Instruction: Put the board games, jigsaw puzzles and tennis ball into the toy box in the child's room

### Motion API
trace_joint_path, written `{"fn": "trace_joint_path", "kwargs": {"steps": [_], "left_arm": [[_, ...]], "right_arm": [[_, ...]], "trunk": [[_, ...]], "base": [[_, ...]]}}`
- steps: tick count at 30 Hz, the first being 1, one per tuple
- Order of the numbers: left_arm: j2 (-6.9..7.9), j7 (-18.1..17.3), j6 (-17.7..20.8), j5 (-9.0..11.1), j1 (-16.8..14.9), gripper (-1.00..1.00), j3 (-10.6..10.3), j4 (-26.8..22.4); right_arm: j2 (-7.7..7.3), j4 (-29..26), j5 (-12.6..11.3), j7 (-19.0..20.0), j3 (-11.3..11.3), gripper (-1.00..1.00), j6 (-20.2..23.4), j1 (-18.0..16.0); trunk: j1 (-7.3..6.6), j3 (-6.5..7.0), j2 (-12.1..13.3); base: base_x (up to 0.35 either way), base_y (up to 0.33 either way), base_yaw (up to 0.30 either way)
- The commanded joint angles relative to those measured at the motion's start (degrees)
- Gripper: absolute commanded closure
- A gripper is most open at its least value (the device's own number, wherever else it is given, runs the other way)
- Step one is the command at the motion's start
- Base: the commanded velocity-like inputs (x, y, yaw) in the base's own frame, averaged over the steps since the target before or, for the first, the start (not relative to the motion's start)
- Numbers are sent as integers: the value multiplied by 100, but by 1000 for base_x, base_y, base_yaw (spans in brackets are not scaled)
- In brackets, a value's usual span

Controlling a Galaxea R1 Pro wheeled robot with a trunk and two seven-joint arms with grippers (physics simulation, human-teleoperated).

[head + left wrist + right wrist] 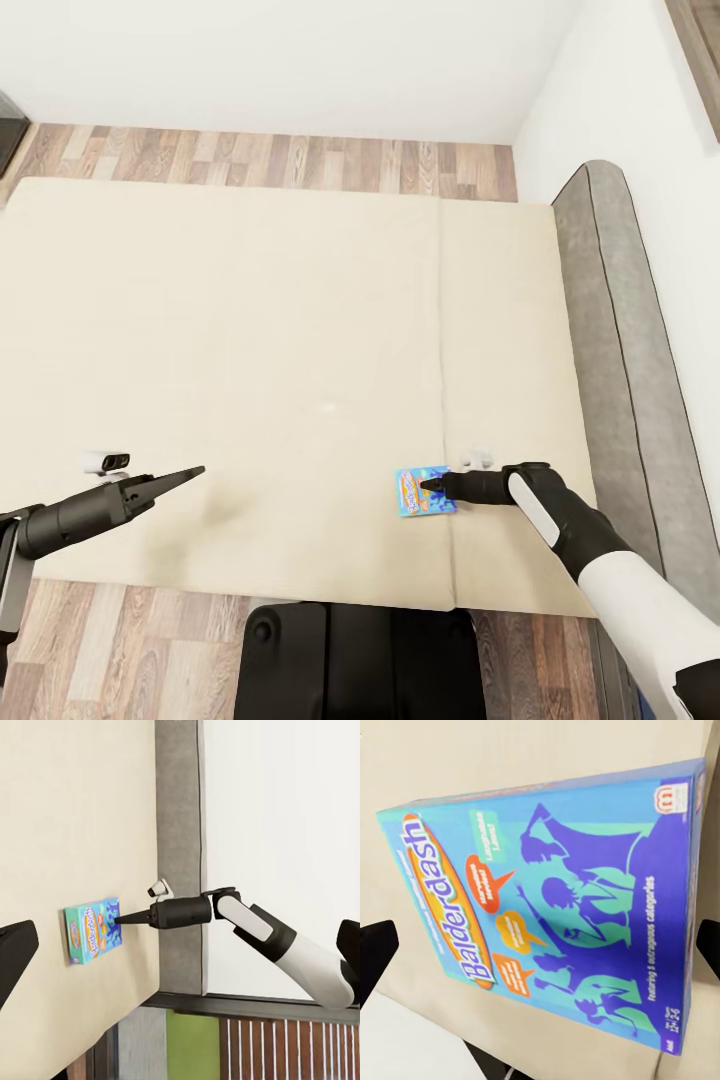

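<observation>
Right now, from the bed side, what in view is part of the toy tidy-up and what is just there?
Job:
- Balderdash board game, flat on the bed
- right tool, tip at the game's edge
- left tool, apart from it, over bare bed

Just there:
- bed
- grey headboard
- wood floor
</observation>
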Motion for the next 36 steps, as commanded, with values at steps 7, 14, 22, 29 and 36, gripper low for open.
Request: {"fn": "trace_joint_path", "kwargs": {"steps": [7,14,22,29,36], "left_arm": [[1,-25,61,-7,-2,-100,11,-1],[1,-25,61,-2,-2,-100,17,-1],[1,-25,61,-2,-2,-100,21,-1],[3,-25,66,-2,-2,-100,23,-1],[9,-25,61,5,-2,-100,30,-1]], "right_arm": [[-3,2,0,19,12,-100,-33,-3],[-3,4,-9,15,19,-100,-80,-3],[44,5,-1,13,20,-100,-83,-3],[49,5,-1,14,20,-100,-83,-3],[58,5,-1,7,24,-100,-98,-3]], "trunk": [[3,-6,-9],[3,4,-9],[3,6,-9],[3,6,-9],[3,6,-9]], "base": [[0,0,-12],[0,0,-119],[0,0,-15],[0,43,-1],[0,39,0]]}}
